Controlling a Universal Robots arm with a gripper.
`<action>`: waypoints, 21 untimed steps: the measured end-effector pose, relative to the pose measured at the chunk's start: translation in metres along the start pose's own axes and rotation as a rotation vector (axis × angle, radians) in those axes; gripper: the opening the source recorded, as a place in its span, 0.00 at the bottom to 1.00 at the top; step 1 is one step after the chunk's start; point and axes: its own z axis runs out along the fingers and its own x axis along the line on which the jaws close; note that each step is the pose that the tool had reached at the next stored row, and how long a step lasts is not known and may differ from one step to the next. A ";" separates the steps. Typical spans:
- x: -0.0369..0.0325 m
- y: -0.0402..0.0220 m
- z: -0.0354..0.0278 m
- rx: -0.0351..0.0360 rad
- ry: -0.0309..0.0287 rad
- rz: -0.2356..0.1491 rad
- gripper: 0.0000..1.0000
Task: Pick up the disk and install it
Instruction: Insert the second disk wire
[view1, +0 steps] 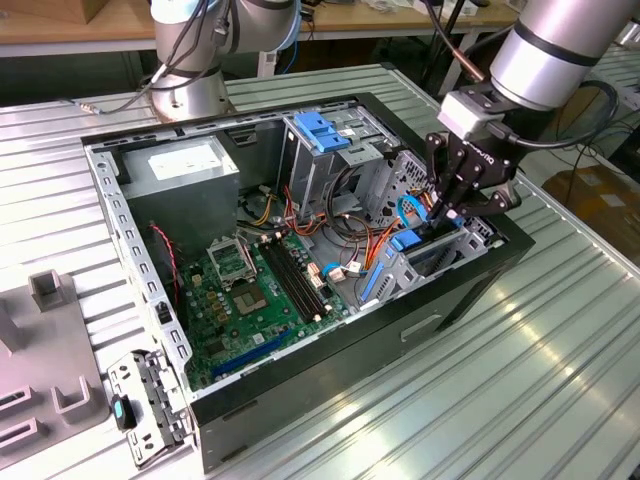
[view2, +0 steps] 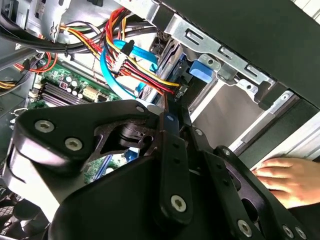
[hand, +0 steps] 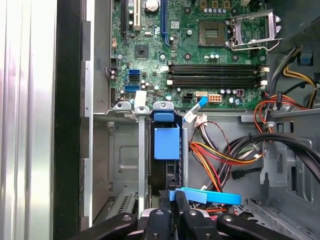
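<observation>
In the exterior view, an open computer case (view1: 300, 250) lies on its side on the ribbed metal tabletop (view1: 560, 370). The pincer (view1: 443, 212) reaches down into the drive bay at the case's end toward the exterior view's right, with blue plastic (view1: 408, 240) just under its tips. The disk is seated edge-on in that bay, directly below the pincer rather than off to a side.

In the second wrist view, the black fingers (view2: 172, 150) are drawn together into a narrow stack pointing at the bay, where a blue tab (view2: 202, 70) sits against the metal rail (view2: 225, 52). A person's hand (view2: 287, 177) rests on the tabletop outside the case.

In the first wrist view, the disk (hand: 167, 145) stands in its slot, blue bracket uppermost, its long axis running from the fingers (hand: 180, 210) toward the motherboard (hand: 200, 50). The fingers sit nearly closed at its near end, beside a blue data cable (hand: 210, 196). Whether they actually clamp the bracket, I cannot tell.
</observation>
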 end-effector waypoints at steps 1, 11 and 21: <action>0.0001 0.0000 -0.0001 0.0000 0.0002 0.000 0.16; 0.0009 0.0006 -0.0167 0.0000 -0.0051 0.000 0.24; 0.0009 0.0006 -0.0168 0.0000 -0.0043 0.000 0.11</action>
